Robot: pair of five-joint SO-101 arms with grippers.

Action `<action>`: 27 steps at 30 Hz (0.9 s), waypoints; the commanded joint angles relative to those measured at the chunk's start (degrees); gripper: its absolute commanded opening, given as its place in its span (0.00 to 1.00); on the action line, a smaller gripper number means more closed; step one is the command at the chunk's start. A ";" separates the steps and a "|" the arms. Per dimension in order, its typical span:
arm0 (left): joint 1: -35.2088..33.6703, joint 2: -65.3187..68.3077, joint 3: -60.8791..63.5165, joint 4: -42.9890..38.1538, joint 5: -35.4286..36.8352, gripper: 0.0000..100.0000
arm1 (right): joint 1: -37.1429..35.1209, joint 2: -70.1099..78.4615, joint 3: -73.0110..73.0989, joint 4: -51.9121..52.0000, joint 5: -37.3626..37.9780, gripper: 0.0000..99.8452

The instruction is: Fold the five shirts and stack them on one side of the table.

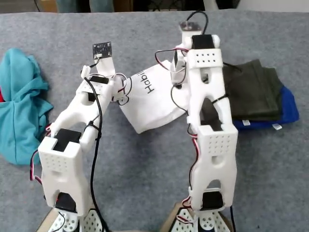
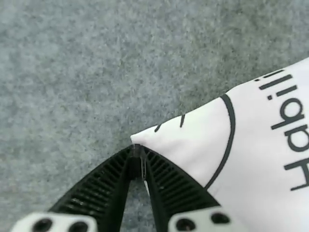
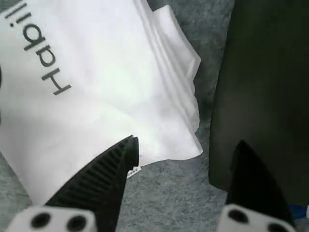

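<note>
Folding white shirt [image 1: 152, 104] mid-bench [image 1: 145, 183]: left pincer [image 2: 137, 154] pinches its corner tight, right pincer [image 3: 186, 145] hangs open at other edge. Green shirt [image 1: 253, 89] on blue shirt [image 1: 288, 108] look folded, stacked beside it. Teal shirt [image 1: 21, 106] crumpled far off, not yet folded.

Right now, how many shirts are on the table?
4: a teal shirt crumpled at left, a white shirt in the middle, and a dark green shirt folded on a blue shirt at right. A red scrap beside the teal one may be a fifth.
</note>
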 commanded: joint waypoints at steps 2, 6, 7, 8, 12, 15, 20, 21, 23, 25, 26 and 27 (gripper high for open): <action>1.10 -0.44 -2.15 0.18 -0.70 0.03 | 0.09 -3.91 -0.13 0.35 -6.77 0.31; 1.01 -0.44 -2.15 0.26 -0.70 0.03 | -0.62 0.04 4.88 -1.05 -9.41 0.31; 1.01 -0.44 -2.15 0.26 -0.70 0.03 | -0.53 1.63 5.41 -2.11 -9.23 0.31; 1.01 -0.44 -2.15 0.26 -0.70 0.03 | -0.26 3.30 5.76 -3.87 -9.14 0.31; 1.01 -0.44 -2.15 0.35 -0.70 0.03 | 0.97 11.21 5.93 -11.25 -9.32 0.31; 1.01 -0.44 -2.15 0.35 -0.70 0.03 | 0.79 14.90 5.93 -13.36 -9.05 0.31; 1.01 -0.53 -1.98 0.44 -0.70 0.03 | 0.79 16.92 5.93 -11.96 -9.05 0.31; 1.01 -0.53 -1.98 0.44 -0.79 0.03 | 0.79 16.92 5.93 -11.25 -9.23 0.31; 1.01 -0.53 -1.98 0.44 -0.79 0.03 | 0.79 17.10 5.93 -9.93 -9.32 0.27; 1.01 -0.53 -2.07 0.44 -0.79 0.03 | 0.88 17.45 6.37 -8.62 -9.32 0.19; 1.01 -0.53 -2.07 0.44 -0.79 0.03 | 0.97 17.45 6.46 -8.26 -9.32 0.14; 1.01 -0.53 -2.07 0.44 -0.79 0.03 | 1.23 17.45 6.46 -8.35 -8.97 0.09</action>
